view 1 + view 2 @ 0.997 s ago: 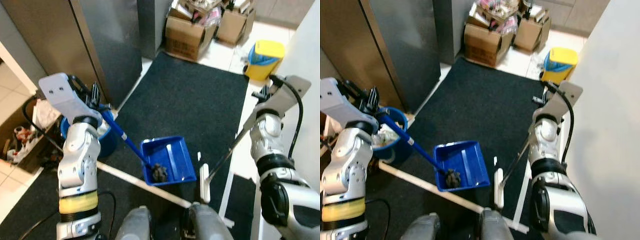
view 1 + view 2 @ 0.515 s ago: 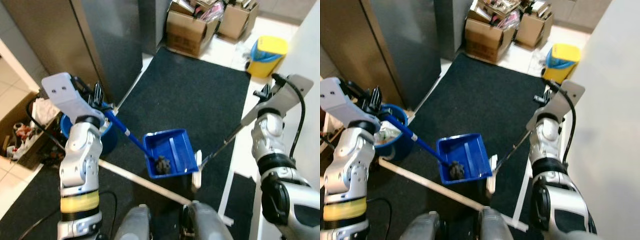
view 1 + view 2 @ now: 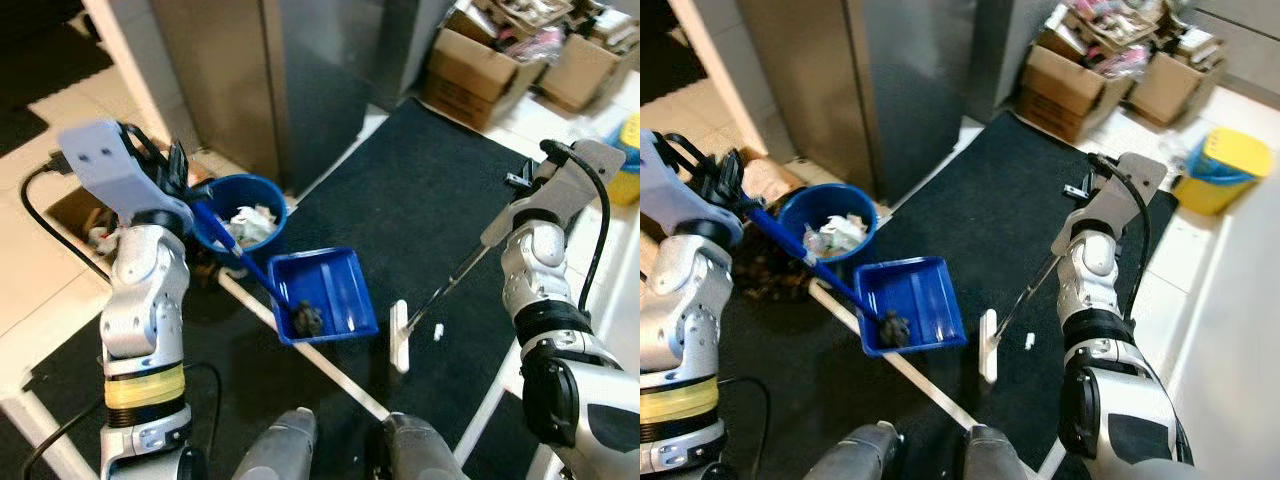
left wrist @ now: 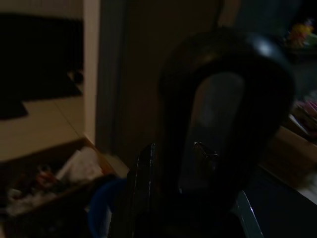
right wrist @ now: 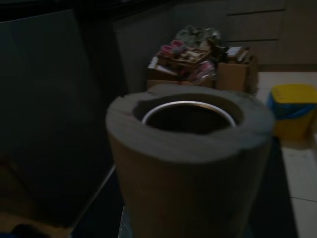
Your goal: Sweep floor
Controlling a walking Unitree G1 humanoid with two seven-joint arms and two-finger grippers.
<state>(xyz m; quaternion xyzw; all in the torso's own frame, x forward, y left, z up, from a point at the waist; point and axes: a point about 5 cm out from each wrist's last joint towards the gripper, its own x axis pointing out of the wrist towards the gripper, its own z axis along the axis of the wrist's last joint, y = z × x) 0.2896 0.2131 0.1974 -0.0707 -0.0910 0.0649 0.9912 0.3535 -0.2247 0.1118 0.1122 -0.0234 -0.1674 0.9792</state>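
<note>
The left claw [image 3: 178, 172] grips the blue handle of the dustpan [image 3: 325, 295], which hangs over the black mat [image 3: 420, 230] beside the blue bin [image 3: 238, 212]. The dark clump [image 3: 308, 318] inside it is the handle's joint. The right claw [image 3: 525, 180] grips the broom [image 3: 402, 335].

One dustpan [image 3: 325, 295], one broom [image 3: 402, 335], one blue bucket [image 3: 240, 212], three cardboard boxes [image 3: 1070, 88].

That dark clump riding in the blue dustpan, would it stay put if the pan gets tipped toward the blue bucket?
Probably yes. The dark clump is fixed to the blue dustpan, whose floor looks smooth, but it would not slide. It looks like the handle's joint, not debris that might scatter. The left gripper holds the pan by its long handle, near the blue bucket.
</note>
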